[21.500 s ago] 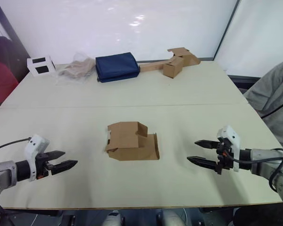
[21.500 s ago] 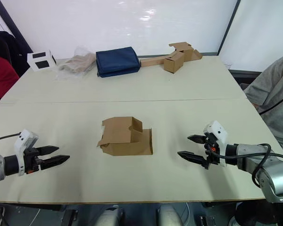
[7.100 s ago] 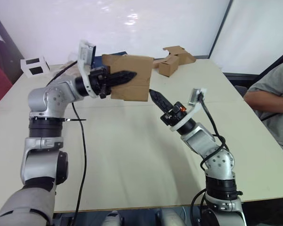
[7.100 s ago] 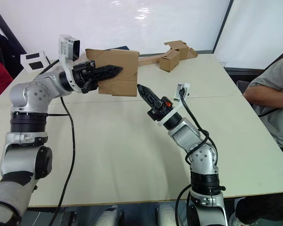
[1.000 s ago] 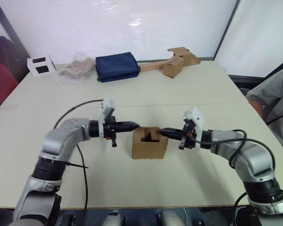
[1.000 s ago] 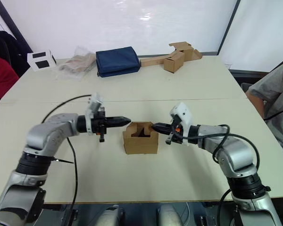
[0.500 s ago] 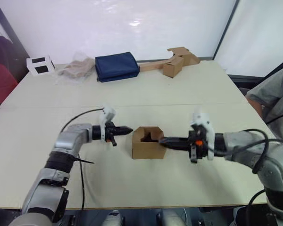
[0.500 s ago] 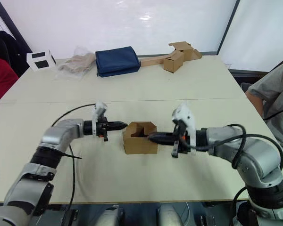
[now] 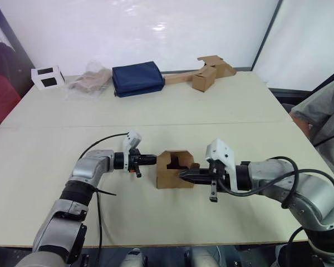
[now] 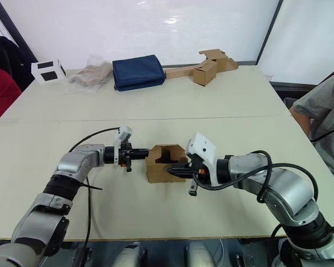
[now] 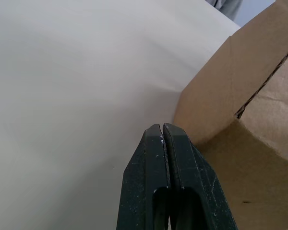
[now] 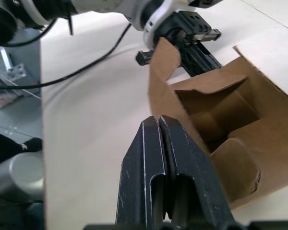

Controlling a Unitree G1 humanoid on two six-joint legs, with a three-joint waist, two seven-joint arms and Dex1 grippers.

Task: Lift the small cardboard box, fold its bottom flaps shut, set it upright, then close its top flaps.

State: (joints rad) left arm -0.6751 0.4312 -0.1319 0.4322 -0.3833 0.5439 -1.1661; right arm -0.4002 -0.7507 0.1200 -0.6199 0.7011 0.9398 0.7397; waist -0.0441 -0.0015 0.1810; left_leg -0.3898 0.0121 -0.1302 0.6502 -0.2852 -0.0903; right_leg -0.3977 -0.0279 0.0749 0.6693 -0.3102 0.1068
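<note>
The table (image 9: 222,105) carries the small cardboard box (image 9: 175,177) upright near its middle, unprinted, its top flaps (image 12: 209,84) partly raised. The right gripper (image 9: 185,175) and the left gripper (image 9: 152,158) each press fingers together, empty, the left at the box's left side, the right near its front right top edge.

The small cardboard box (image 9: 175,169) stands upright on the table (image 9: 167,222), between my left gripper (image 9: 154,159) and my right gripper (image 9: 182,174).
</note>
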